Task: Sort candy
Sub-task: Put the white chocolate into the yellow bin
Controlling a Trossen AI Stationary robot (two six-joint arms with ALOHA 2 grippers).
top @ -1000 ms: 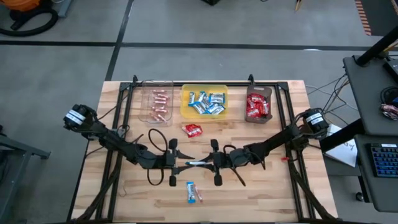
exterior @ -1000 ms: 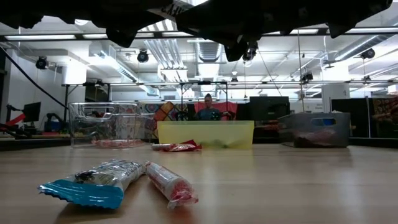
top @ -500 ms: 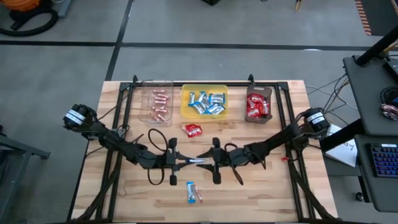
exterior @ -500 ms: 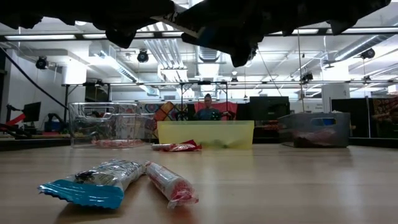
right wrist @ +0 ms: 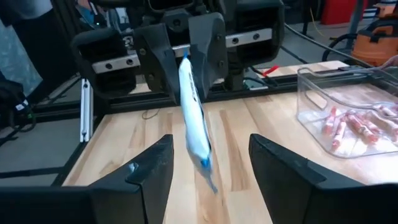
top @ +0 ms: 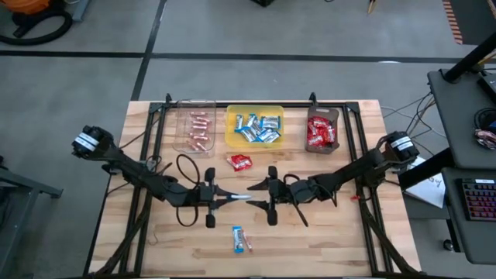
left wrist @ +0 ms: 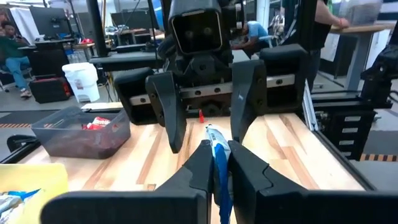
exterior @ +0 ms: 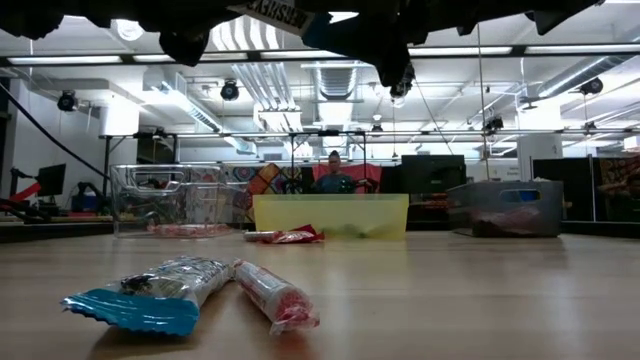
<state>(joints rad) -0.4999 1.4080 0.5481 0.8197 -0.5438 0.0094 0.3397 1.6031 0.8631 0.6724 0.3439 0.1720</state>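
1. Left gripper (top: 225,195) pinches a blue-and-white bar (top: 237,197), raised in front of the yellow tray (top: 254,110).
2. Right gripper (top: 254,187) faces it, jaws spread.

The table (top: 325,240) is pale, matt planked wood; the candy (right wrist: 193,118) wears glossy blue-and-white foil; one tray (right wrist: 348,124) is clear shiny plastic; the fingers (right wrist: 152,171) are matt black plastic.
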